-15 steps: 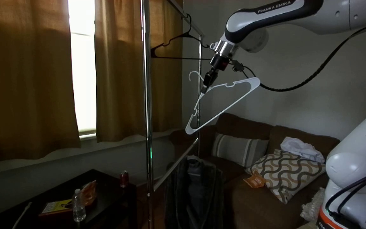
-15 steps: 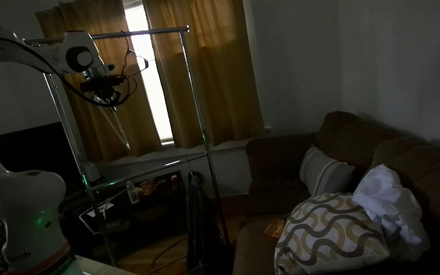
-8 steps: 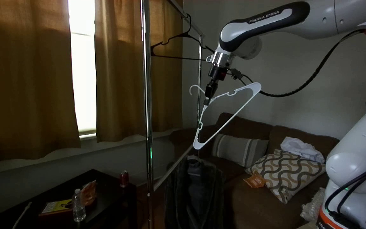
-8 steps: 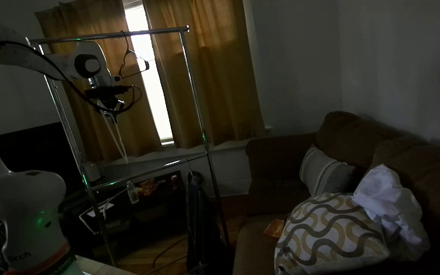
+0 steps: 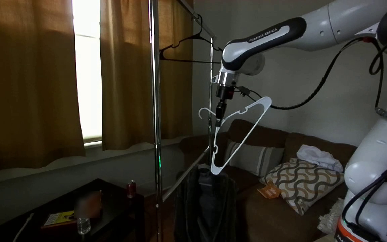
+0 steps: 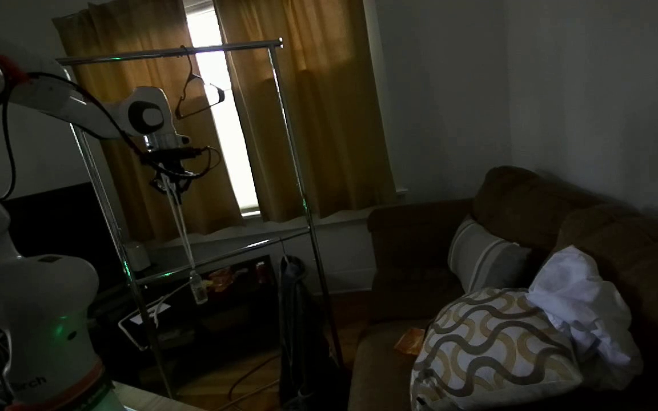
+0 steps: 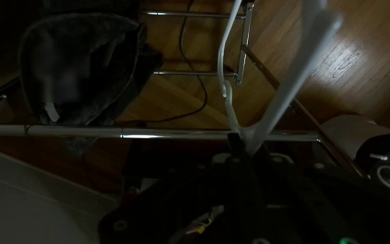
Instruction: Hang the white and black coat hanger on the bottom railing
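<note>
White, triangular, a hooked coat hanger (image 5: 244,139) tilts before me. The black gripper (image 5: 218,123), nearly closed, pinches it by the neck.

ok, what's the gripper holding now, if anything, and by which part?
The white hanger, pinched in the gripper at the top of its frame, where the two shoulder arms meet, near the base of the hook.

Bright window (image 5: 87,67) between ochre curtains (image 5: 126,74)
</note>
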Tool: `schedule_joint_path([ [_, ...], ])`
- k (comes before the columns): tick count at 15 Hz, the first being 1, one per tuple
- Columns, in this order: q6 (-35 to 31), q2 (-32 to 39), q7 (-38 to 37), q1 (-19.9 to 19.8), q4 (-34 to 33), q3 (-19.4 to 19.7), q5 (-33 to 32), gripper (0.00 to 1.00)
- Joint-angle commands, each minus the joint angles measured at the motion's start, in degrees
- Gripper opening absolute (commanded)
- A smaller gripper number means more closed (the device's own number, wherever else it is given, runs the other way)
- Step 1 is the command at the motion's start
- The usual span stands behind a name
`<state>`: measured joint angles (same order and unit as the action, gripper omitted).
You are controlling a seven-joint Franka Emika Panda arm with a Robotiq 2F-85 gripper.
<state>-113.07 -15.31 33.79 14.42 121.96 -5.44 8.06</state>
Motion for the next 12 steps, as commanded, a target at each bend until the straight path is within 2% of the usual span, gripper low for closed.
schedule_joint_path([
  [1,-3.06,3.57,1.36,0.21,1.59,-1.63,-1.35,0.02],
  [6,-8.5,9.48,2.06,0.07,3.06,-3.94,-2.53,0.02],
  [12,-22.96,15.83,0.41,-0.63,6.5,-5.04,-2.36,0.02],
])
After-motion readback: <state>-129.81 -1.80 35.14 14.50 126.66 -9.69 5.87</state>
